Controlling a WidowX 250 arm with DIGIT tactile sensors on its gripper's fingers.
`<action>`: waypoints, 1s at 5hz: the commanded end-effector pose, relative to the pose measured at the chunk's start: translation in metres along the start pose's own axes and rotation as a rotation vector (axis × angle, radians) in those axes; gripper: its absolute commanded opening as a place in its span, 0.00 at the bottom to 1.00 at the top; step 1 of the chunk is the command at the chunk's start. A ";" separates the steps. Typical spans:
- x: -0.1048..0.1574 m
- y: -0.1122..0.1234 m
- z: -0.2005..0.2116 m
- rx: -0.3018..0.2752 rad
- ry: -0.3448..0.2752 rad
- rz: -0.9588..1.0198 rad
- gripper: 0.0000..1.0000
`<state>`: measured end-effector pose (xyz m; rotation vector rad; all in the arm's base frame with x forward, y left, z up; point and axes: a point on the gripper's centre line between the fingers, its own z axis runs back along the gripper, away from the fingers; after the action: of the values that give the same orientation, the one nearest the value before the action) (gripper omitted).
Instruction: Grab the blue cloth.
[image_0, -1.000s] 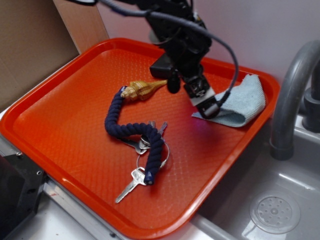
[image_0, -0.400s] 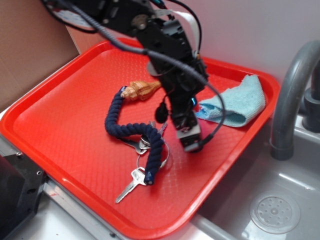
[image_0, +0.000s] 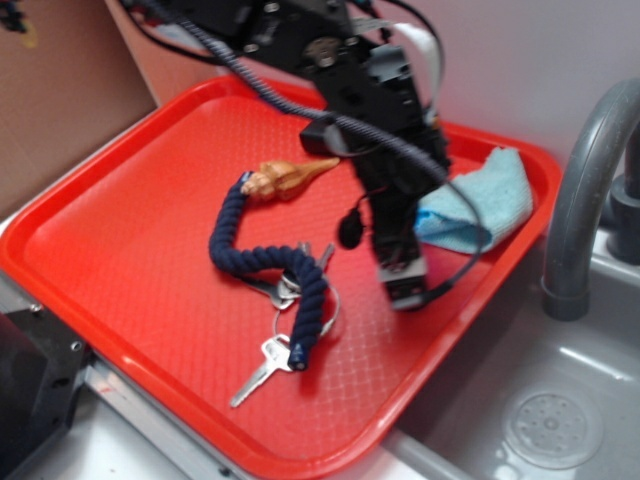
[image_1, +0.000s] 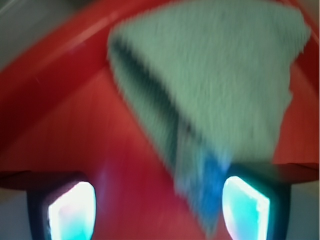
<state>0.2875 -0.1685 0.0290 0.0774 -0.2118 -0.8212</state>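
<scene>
Moved since 0.4 s ago: gripper a little to the right and a touch lower, now hanging over the tray's near right part. Arm leaning further right too, hiding more of the blue cloth. No change for the rope with keys or the gold shell.

Lying flat and folded in the far right corner of the red tray, close to the rim. Behind the gripper and off to its right in the exterior view, not touching it. Faucet and sink just past the tray edge.

Blurry in the wrist view: blue cloth big and straight ahead, its near corner reaching down between the two glowing fingertips. Jaws spread wide apart, gripping nothing.
</scene>
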 end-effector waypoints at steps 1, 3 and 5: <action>0.034 0.023 0.006 0.033 -0.042 0.065 1.00; 0.023 0.047 -0.004 0.004 -0.012 0.206 0.00; 0.009 0.042 -0.004 0.022 -0.005 0.240 0.00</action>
<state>0.3291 -0.1423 0.0224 0.0662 -0.2111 -0.5776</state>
